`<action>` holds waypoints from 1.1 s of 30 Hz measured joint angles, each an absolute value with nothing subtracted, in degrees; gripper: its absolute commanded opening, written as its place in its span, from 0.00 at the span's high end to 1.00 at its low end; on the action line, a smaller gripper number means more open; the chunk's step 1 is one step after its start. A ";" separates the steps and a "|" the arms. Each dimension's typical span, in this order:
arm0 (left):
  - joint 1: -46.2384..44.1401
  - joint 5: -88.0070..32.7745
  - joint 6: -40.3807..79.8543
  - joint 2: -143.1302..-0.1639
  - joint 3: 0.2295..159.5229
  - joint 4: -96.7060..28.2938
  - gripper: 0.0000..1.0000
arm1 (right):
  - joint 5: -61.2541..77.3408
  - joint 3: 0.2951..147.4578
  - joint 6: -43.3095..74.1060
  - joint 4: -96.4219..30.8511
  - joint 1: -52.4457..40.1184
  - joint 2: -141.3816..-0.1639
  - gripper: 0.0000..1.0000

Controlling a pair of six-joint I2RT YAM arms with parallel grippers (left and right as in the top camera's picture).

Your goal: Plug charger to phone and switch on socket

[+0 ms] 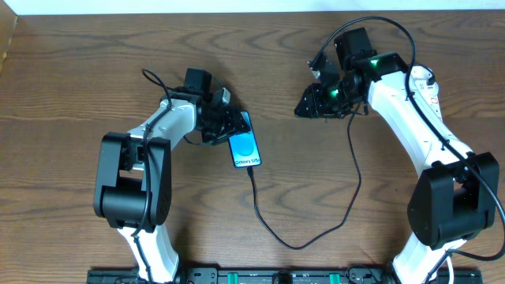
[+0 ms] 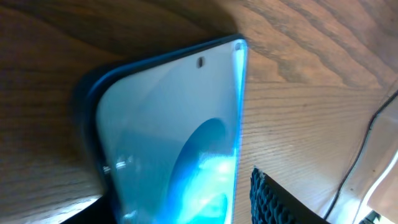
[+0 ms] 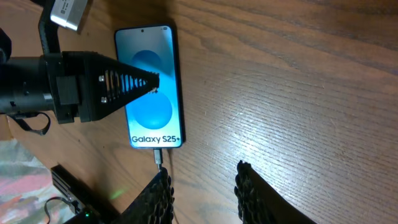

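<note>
The phone (image 1: 245,149) lies flat on the wooden table with its blue screen lit. My left gripper (image 1: 227,125) straddles its upper end, jaws open, and a gap shows between the phone's edge (image 2: 239,124) and the textured finger (image 2: 273,199). The charger's black cable (image 1: 298,247) loops from the phone's lower end toward the right arm. Its connector (image 3: 160,157) sits in the phone's port. My right gripper (image 3: 205,186) hovers open to the right of the phone (image 3: 152,87), with bare wood between its fingers. The cable passes by its left finger (image 3: 160,196). The socket is out of view.
A black rail (image 1: 276,276) with green lights runs along the table's front edge, between the two arm bases. The table's far edge (image 1: 237,9) meets a white strip. A patterned cloth (image 3: 18,180) shows at the lower left of the right wrist view.
</note>
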State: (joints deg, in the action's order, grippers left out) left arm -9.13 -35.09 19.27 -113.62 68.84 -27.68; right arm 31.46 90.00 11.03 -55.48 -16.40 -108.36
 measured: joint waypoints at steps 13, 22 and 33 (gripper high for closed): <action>-9.19 -27.07 19.27 -112.60 69.58 -29.65 0.40 | 29.69 90.00 11.03 -56.40 -16.40 -108.36 0.68; -5.76 -20.36 18.81 -111.24 70.87 -37.41 0.39 | 29.23 90.00 9.39 -56.49 -16.36 -108.31 0.74; 0.12 -15.55 17.93 -84.71 73.32 -44.82 0.02 | 23.24 90.04 6.92 -56.62 -10.00 -97.17 0.99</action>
State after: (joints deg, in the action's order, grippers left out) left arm 0.12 -15.55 17.93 -84.71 73.32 -44.82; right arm 23.24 90.04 6.92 -56.62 -10.00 -97.17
